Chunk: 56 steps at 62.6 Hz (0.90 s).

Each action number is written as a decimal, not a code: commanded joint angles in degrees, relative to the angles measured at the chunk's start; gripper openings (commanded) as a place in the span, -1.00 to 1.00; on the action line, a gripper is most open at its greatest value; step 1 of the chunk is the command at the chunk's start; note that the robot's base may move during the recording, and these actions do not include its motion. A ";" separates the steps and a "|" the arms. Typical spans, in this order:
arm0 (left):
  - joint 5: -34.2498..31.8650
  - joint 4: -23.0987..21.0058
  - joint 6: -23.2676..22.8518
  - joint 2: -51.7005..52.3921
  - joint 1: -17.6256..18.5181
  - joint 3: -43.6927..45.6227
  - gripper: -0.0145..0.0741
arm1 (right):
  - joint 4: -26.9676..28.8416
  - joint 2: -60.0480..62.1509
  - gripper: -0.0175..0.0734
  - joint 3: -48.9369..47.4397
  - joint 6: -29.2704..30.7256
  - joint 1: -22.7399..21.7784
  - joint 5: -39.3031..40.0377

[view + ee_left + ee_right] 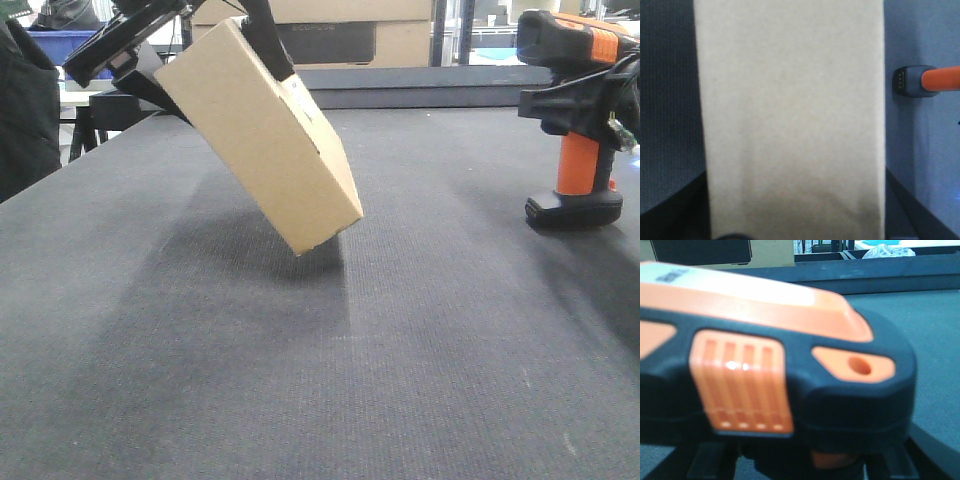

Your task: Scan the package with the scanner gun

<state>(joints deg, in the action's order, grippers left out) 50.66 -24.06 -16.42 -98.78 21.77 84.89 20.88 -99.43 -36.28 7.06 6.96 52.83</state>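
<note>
A plain brown cardboard package [262,130] hangs tilted above the dark table, its lower corner just off the surface. My left gripper [215,45] is shut on its upper end, fingers on both sides. In the left wrist view the package [790,115] fills the middle. A black and orange scanner gun [578,110] stands at the right, its foot near the table. My right gripper [590,100] is shut on its handle below the head. The right wrist view shows the scanner's head [770,370] very close. The scanner's foot also shows in the left wrist view [920,82].
The dark grey woven table [320,350] runs to a raised black rail [420,85] at the back. Cardboard boxes [350,30] and a blue bin [65,45] stand behind it. A dark figure [25,110] is at the far left.
</note>
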 commanded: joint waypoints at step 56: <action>-0.38 -0.87 0.36 0.40 0.30 0.17 -0.92 | -0.84 0.46 0.64 -0.25 -0.14 0.04 0.28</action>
<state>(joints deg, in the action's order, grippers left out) 50.89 -24.06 -16.42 -98.78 21.77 84.89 20.46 -99.52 -36.38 6.83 6.96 52.36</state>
